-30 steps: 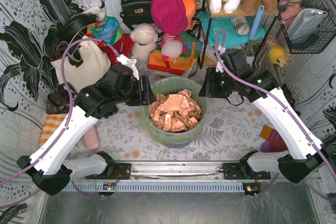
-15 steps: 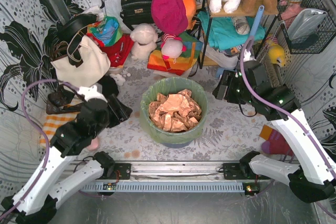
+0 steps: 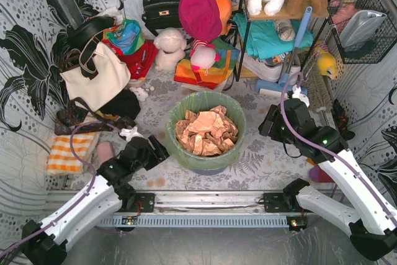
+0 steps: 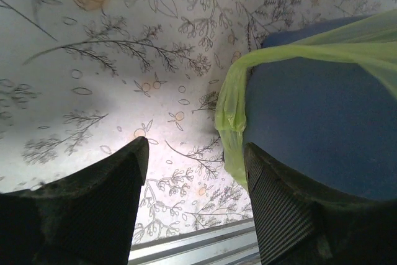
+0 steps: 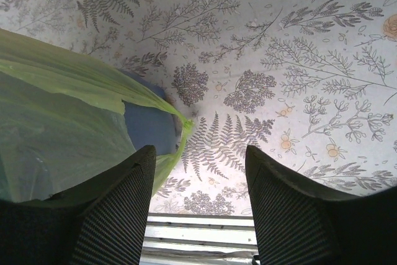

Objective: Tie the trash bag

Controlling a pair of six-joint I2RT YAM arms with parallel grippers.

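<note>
Your left gripper is spread wide with nothing between the jaws, pointing down at the floral cloth. The finger at lower right of the left wrist view sits just beside the bin; can't tell if it touches. A fold of the bag hangs over the bin's rim there, right of frame centre, apart from the jaws. A metal rail runs along the bottom edge. Your right gripper is also spread and empty, over fern-print cloth. In the right wrist view the bag fills the left side, with a patch of blue bin showing under its edge left of centre. In the top view the left gripper is low, just left of the bin, and the right gripper is right of it, near but apart. The bag lines the bin at frame centre, mouth open, green rim folded outward, with crumpled brown paper inside.
</note>
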